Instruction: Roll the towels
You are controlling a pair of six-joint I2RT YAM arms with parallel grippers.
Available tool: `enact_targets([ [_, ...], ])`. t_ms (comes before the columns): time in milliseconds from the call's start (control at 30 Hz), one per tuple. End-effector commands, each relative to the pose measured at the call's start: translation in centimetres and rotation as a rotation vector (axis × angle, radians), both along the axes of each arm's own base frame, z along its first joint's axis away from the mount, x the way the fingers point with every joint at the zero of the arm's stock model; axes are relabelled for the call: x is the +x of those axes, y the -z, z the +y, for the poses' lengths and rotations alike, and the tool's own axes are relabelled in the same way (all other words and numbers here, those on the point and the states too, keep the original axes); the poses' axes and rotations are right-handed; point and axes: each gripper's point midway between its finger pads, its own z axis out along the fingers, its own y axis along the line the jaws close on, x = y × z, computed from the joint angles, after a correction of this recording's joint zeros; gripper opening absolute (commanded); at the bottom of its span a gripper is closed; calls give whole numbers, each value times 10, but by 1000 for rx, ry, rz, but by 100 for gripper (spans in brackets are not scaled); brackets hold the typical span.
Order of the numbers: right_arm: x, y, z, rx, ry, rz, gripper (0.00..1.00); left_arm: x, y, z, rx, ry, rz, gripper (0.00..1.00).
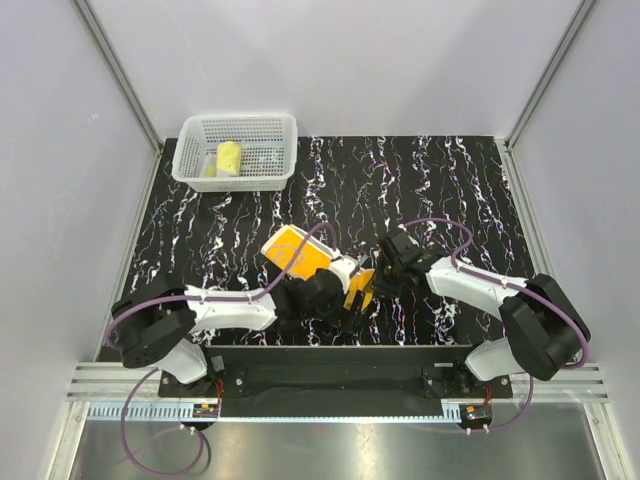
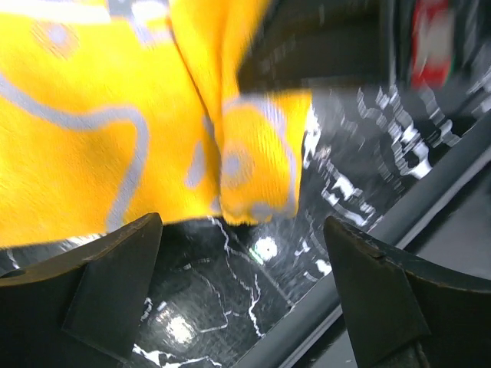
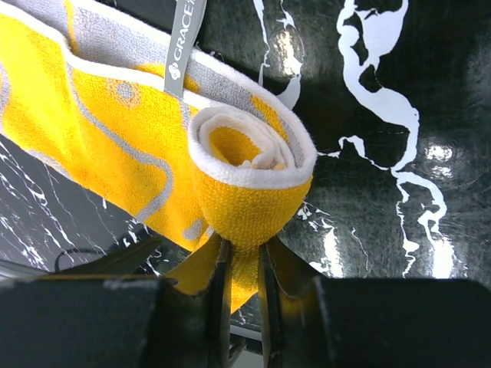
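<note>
One towel sits in the basket (far left), the other towel front-centre.

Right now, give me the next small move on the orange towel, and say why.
Probably close the left gripper on the roll and turn it onward. Its jaws stand wide and hold nothing, the right gripper pinches the rolled end of the orange towel, and much of the cloth lies flat, unrolled.

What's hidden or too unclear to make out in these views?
- Top view: orange towel, rolled end largely hidden under the arms.
- Left wrist view: dark shape above the towel, blurred.
- Right wrist view: towel's flat end, cut off by left edge.
- Top view: yellow towel in basket, too small to judge.
</note>
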Motion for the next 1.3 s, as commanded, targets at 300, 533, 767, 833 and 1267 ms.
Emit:
enact_targets([
  [300, 2, -5, 6, -8, -25, -4, 14, 11, -18, -26, 80, -4, -197, 87],
  [533, 0, -4, 8, -7, -31, 2, 13, 11, -15, -31, 118, 9, -220, 60],
  [767, 1, -3, 8, -7, -27, 6, 12, 8, -7, -30, 159, 10, -220, 42],
  [833, 1, -5, 8, -2, -26, 4, 12, 6, -4, -30, 163, 14, -213, 37],
  [1267, -3, -34, -14, -64, 31, -28, 71, 2, -7, -37, 35, 23, -114, 0],
])
